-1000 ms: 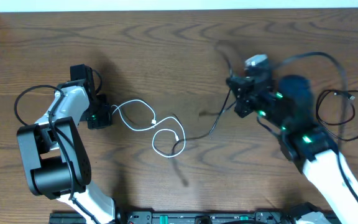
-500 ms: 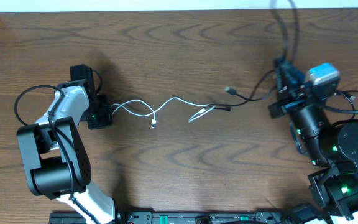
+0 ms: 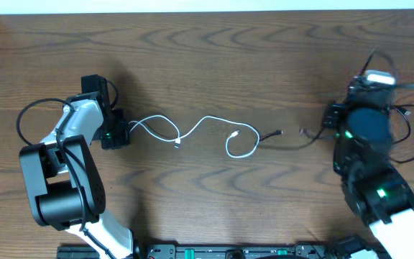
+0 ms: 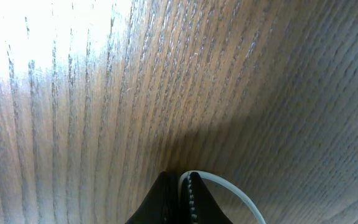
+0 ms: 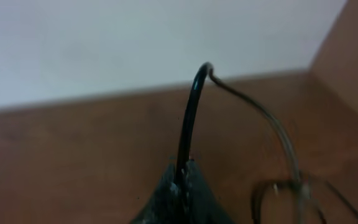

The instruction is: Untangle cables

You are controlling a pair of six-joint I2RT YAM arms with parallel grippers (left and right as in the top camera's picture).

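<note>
Two cables stretch across mid-table: the white cable (image 3: 207, 117) runs from 9 o'clock to a loop at centre, and the black cable (image 5: 187, 124) leads off toward 3 o'clock. Overhead hides the right grip from you. Your wrist views show the left gripper (image 4: 179, 185) pinched tight on the white cable and the right gripper (image 5: 182, 180) clamped on the black cable.

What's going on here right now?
Each arm grips one cable. The left tool is shut on the white cable, the right tool on the black cable. Both cables lie stretched across the table between the arms. Their ends do not touch in the middle.
</note>
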